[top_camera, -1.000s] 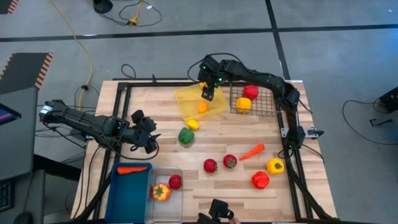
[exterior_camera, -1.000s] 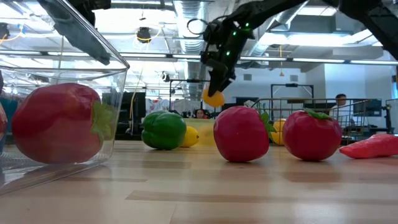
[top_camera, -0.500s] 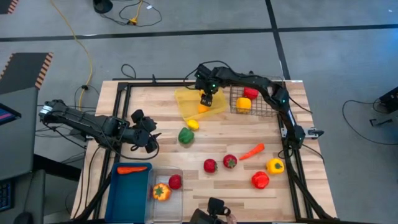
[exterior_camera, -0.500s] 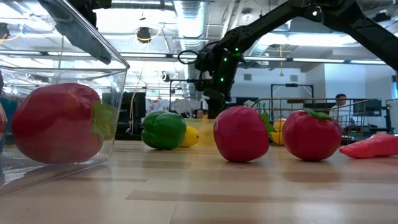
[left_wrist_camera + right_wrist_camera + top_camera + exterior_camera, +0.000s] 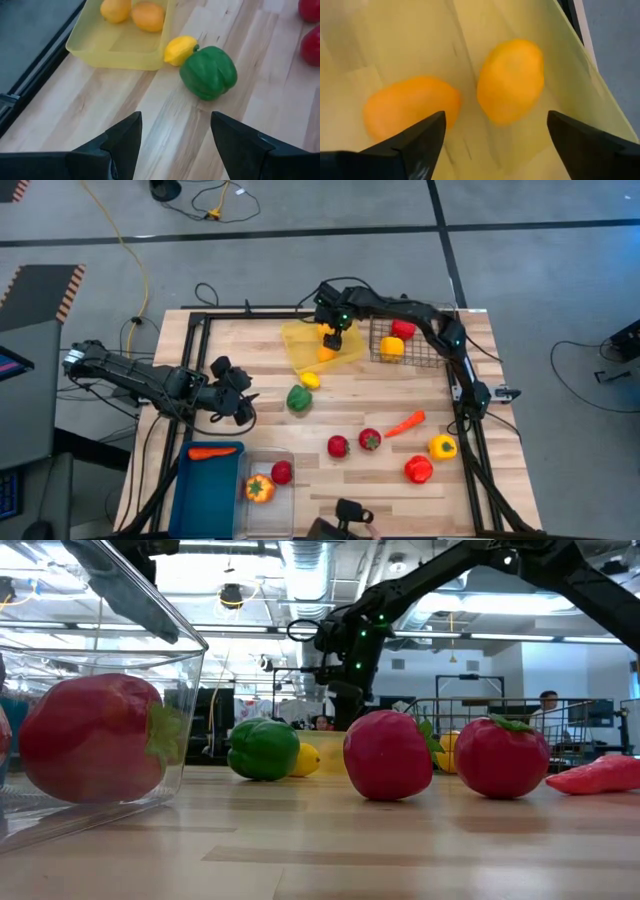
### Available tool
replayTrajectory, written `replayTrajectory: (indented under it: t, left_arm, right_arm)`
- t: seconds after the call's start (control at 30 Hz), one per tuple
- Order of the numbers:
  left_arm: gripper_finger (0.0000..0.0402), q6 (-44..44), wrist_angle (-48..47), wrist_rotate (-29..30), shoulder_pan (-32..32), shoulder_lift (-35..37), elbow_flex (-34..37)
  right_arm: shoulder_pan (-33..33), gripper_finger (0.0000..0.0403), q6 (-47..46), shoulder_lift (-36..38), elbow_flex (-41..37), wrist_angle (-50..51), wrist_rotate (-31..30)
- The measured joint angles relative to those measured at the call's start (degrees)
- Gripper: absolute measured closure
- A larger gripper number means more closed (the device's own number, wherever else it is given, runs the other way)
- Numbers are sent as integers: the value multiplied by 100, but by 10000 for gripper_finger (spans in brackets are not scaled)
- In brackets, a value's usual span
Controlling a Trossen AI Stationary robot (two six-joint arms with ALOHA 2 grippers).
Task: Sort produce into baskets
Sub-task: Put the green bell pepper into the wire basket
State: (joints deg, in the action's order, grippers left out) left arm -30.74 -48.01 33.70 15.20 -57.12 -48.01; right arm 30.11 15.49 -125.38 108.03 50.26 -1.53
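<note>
My right gripper (image 5: 333,338) (image 5: 495,120) is open and low over the yellow translucent tray (image 5: 305,342). Two yellow-orange lemons (image 5: 510,80) (image 5: 410,107) lie on the tray floor just ahead of its fingers, free of them. My left gripper (image 5: 235,395) (image 5: 176,117) is open and empty at the table's left. A green pepper (image 5: 298,397) (image 5: 209,72) and a third lemon (image 5: 311,380) (image 5: 179,50) lie on the table beside the tray's near edge.
The wire mesh basket (image 5: 425,352) holds a red pepper (image 5: 403,328) and a yellow pepper (image 5: 391,347). Two tomatoes (image 5: 338,446) (image 5: 370,439), a carrot (image 5: 405,423), a yellow pepper (image 5: 442,446) and a red pepper (image 5: 418,469) lie loose. The blue bin (image 5: 200,490) and clear bin (image 5: 268,515) stand near left.
My right gripper has gone down into the yellow tray with a lemon and let it go. The lemon now lies on the tray floor beside the other one.
</note>
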Motion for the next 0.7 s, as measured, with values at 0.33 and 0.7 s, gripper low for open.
replayTrajectory:
  t: [0.33, 0.7]
  left_arm:
    - [176, -538, 669, -21, -163, 0, 0]
    - [176, 595, 2294, -79, -1057, -26, 0]
  right_arm:
    - [-9, 18, 435, 684, 0, 117, -13]
    - [4, 19, 524, 1949, 0, 1839, -10]
